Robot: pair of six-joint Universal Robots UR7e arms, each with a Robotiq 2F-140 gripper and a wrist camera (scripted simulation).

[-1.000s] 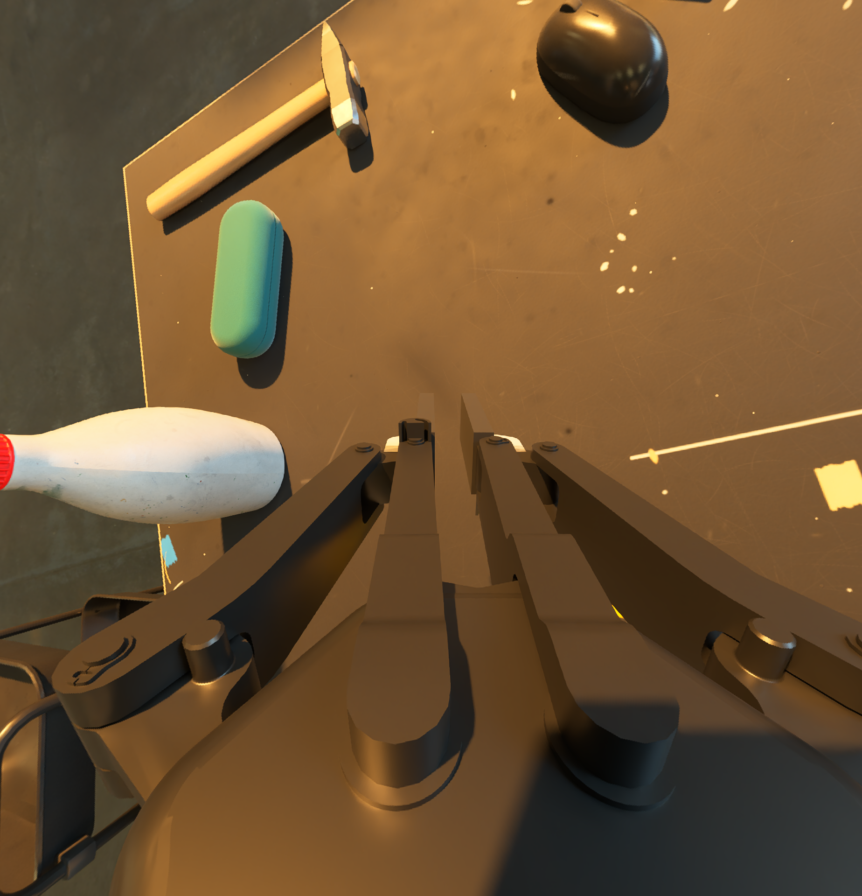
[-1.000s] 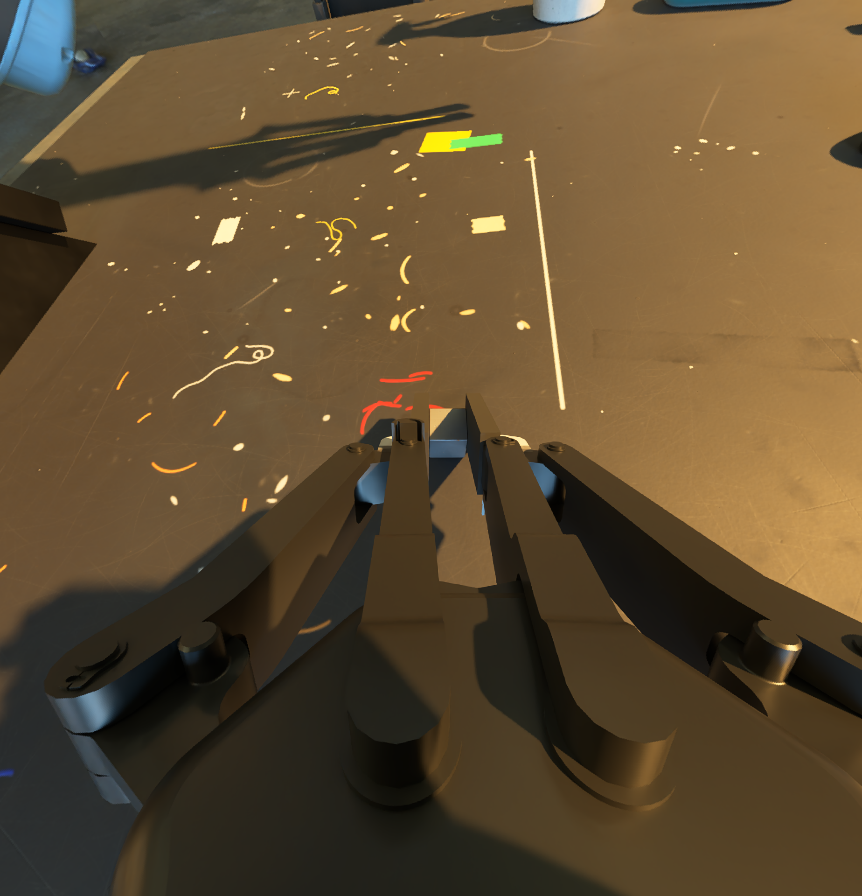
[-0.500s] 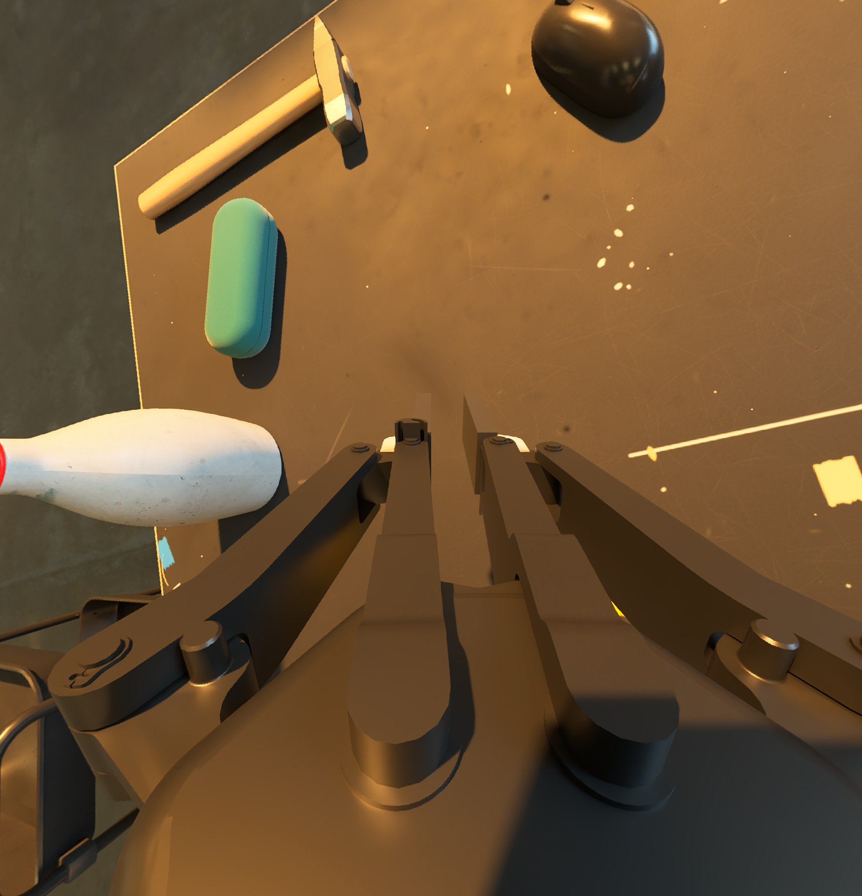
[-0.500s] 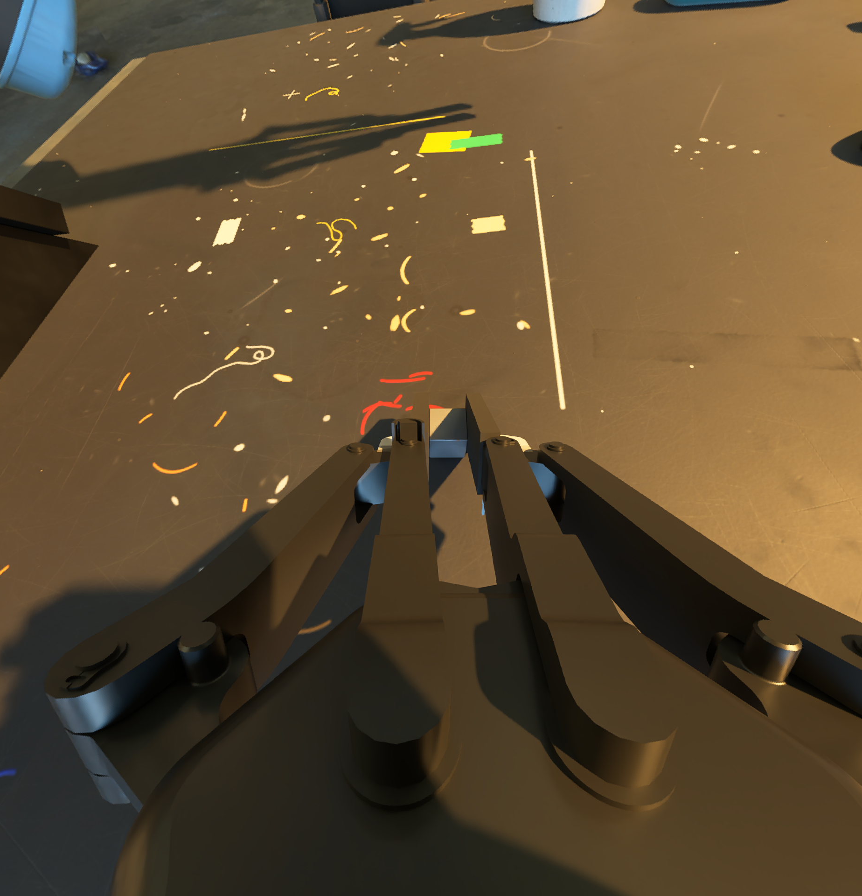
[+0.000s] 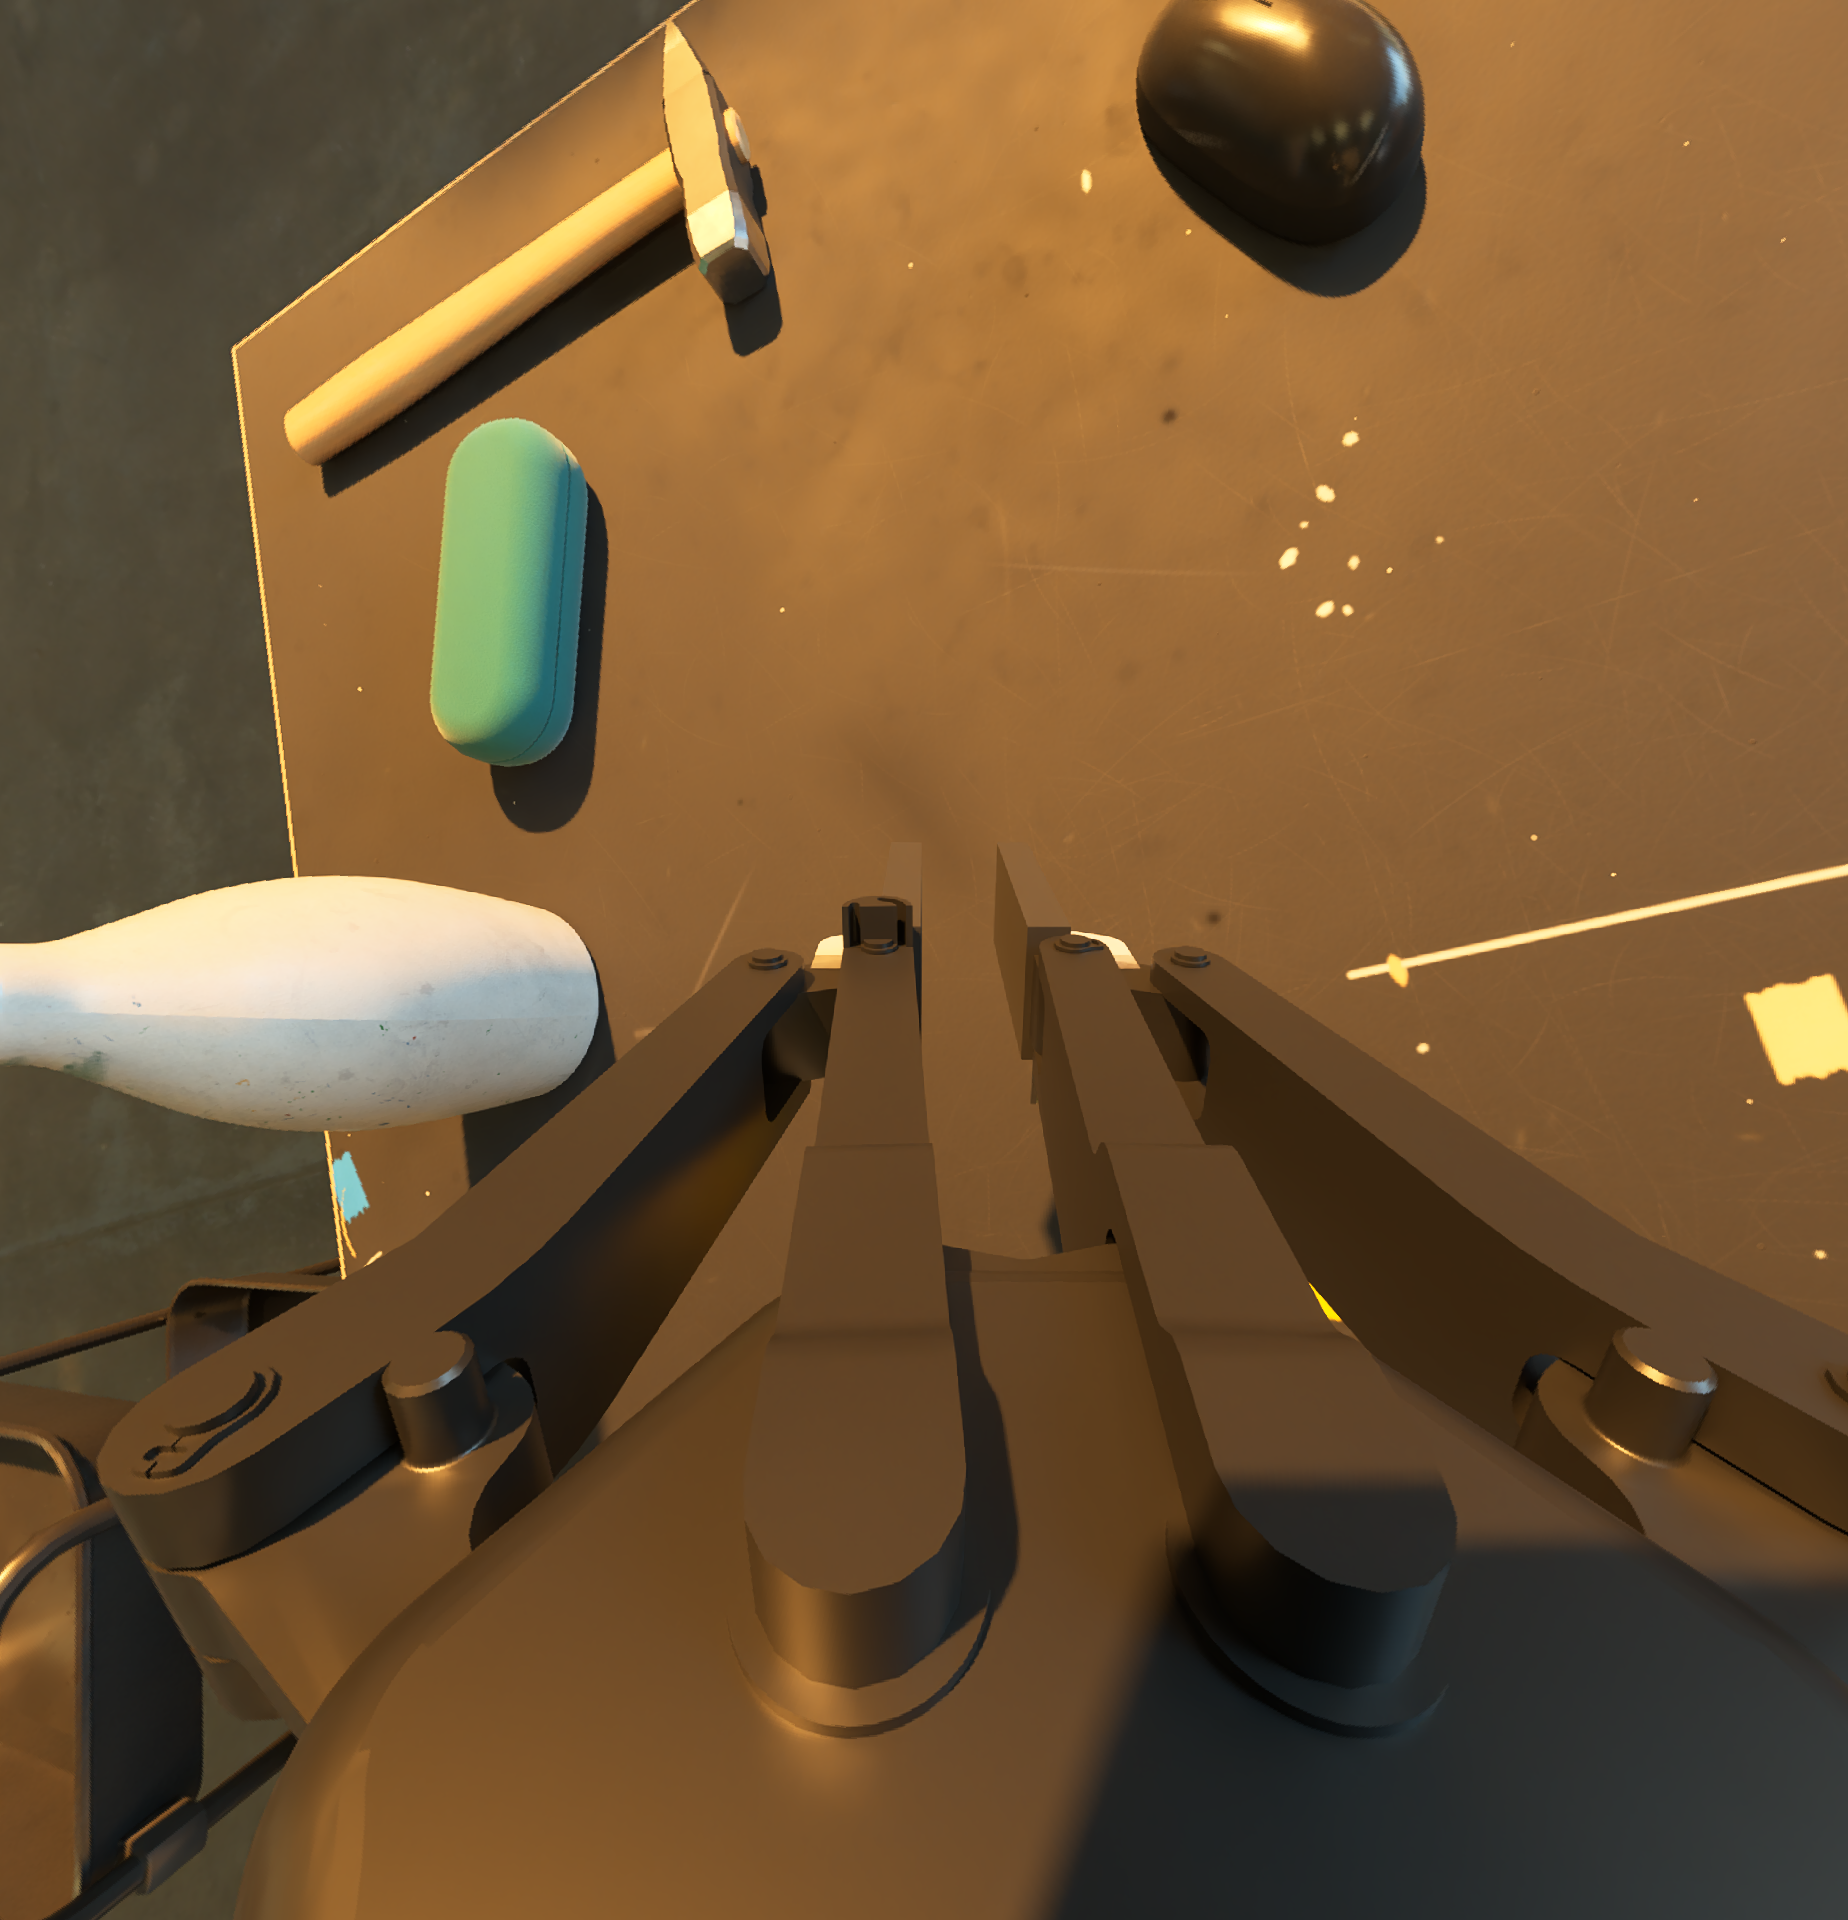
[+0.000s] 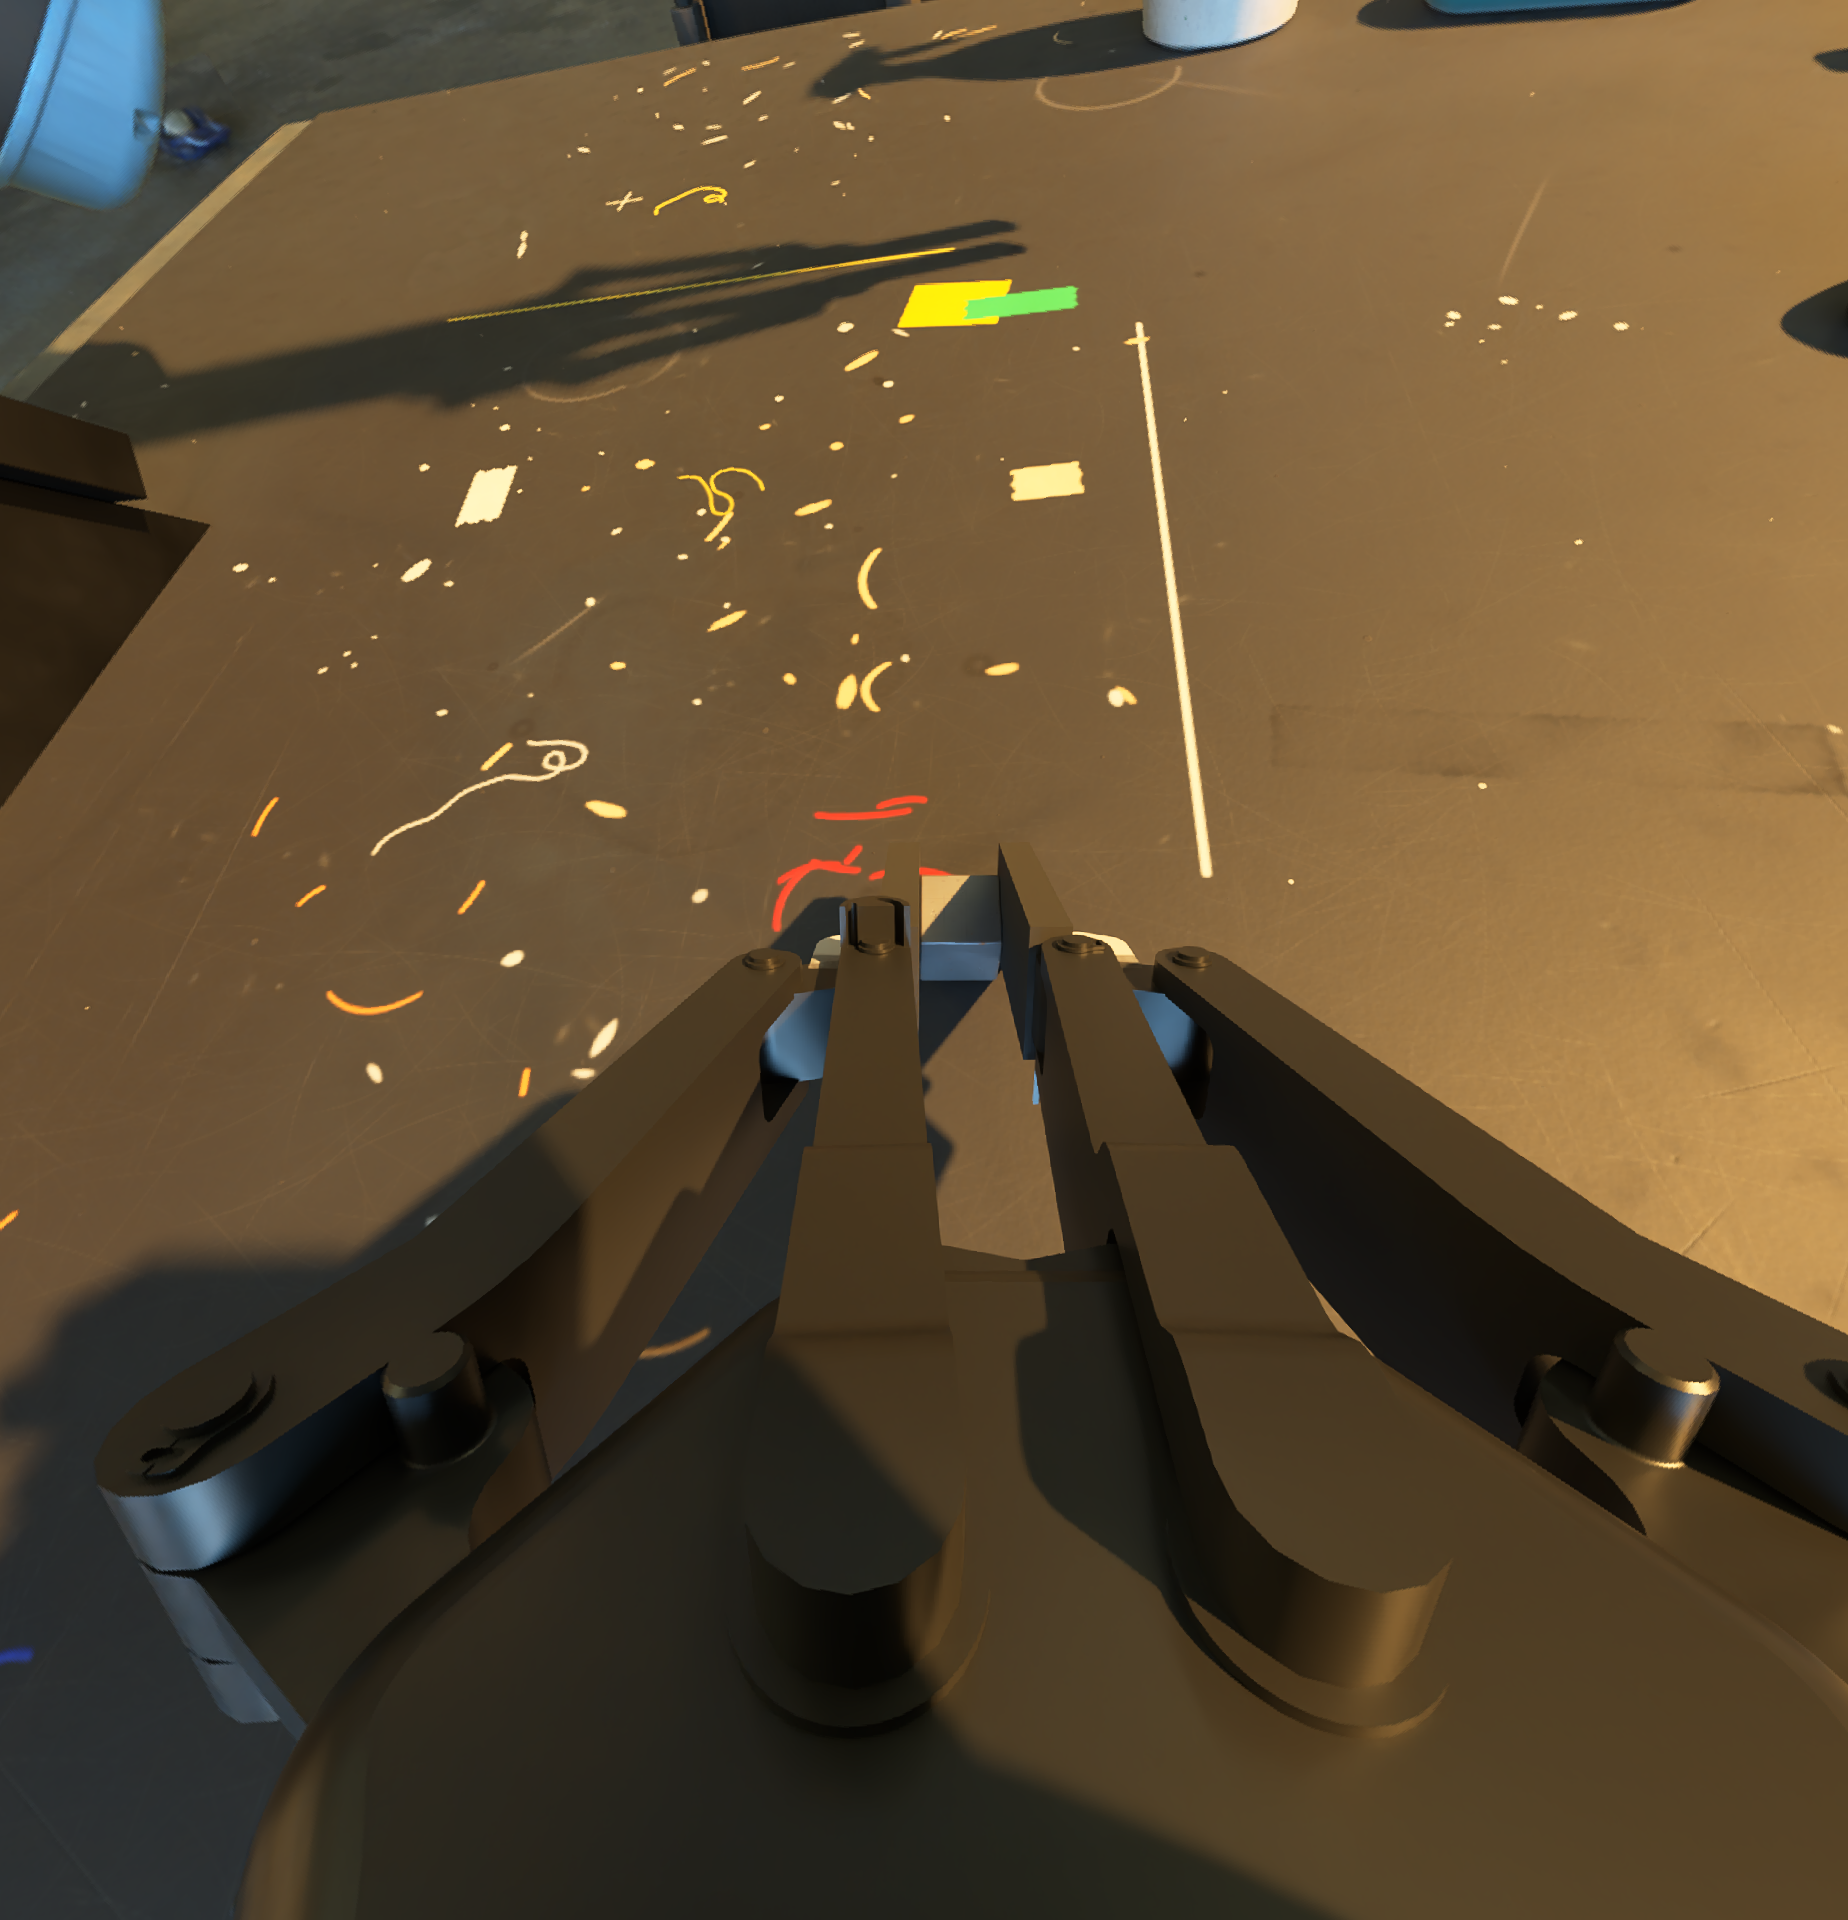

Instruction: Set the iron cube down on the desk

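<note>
A small grey iron cube (image 6: 959,914) sits between the fingertips of my right gripper (image 6: 959,868), which is shut on it low over the brown desk (image 6: 1419,623), above red scribbles. A shadow lies under the cube; I cannot tell whether it touches the desk. My left gripper (image 5: 956,883) has its fingers drawn close together with nothing between them, over the desk (image 5: 1107,623) near its left corner.
By the left gripper are a hammer (image 5: 546,270), a green oblong case (image 5: 504,592), a white bowling pin (image 5: 307,1003) standing near the edge, and a black mouse (image 5: 1278,114). In the right wrist view a dark box (image 6: 37,582) stands at the left and the base of the bowling pin far off.
The left wrist view has drifted slightly, its objects shifting up and left. The right gripper and the cube have not visibly moved.
</note>
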